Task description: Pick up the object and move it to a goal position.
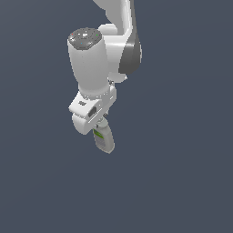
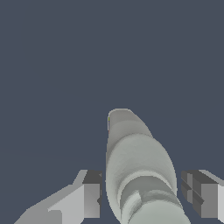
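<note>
A glossy white robot arm (image 1: 93,63) built from rounded, tube-like segments. The widest segment is a smooth pale cylinder ending in a flat, dark grey speckled round cap (image 1: 84,38) carrying a few tiny dots, possibly red and green, too small to be sure. A curved charcoal-grey band (image 1: 130,57) marks the joint beside it. Below sits a blocky white wrist housing (image 1: 88,111) with angular edges and a small dark rectangular recess on one face. In the wrist view, two squared light grey fingers (image 2: 85,199) end in darker grey faceted pads (image 2: 192,186); the surfaces are plain, matte and evenly shaded
</note>
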Action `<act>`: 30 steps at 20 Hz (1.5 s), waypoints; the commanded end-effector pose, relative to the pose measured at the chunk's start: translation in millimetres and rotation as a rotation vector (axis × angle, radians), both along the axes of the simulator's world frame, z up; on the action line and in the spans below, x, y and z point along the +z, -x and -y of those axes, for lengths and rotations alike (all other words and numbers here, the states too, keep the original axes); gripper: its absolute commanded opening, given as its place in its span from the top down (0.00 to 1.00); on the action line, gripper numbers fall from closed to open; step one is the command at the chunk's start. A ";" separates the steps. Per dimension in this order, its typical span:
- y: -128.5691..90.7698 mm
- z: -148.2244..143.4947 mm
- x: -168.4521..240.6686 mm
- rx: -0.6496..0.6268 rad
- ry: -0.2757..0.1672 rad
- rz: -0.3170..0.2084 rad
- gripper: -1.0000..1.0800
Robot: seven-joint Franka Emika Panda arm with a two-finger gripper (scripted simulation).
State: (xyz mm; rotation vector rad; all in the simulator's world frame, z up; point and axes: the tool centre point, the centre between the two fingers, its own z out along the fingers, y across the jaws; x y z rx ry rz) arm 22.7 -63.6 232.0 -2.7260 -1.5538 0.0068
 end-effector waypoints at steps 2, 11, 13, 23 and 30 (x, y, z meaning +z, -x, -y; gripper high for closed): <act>-1.3 5.5 14.7 0.000 0.001 0.008 1.00; -0.4 35.2 74.7 0.000 0.001 0.008 1.00; -0.2 43.9 92.2 0.000 0.001 0.008 1.00; -1.8 87.0 177.7 0.000 0.001 0.006 1.00; -3.8 104.1 211.1 0.000 0.001 0.006 1.00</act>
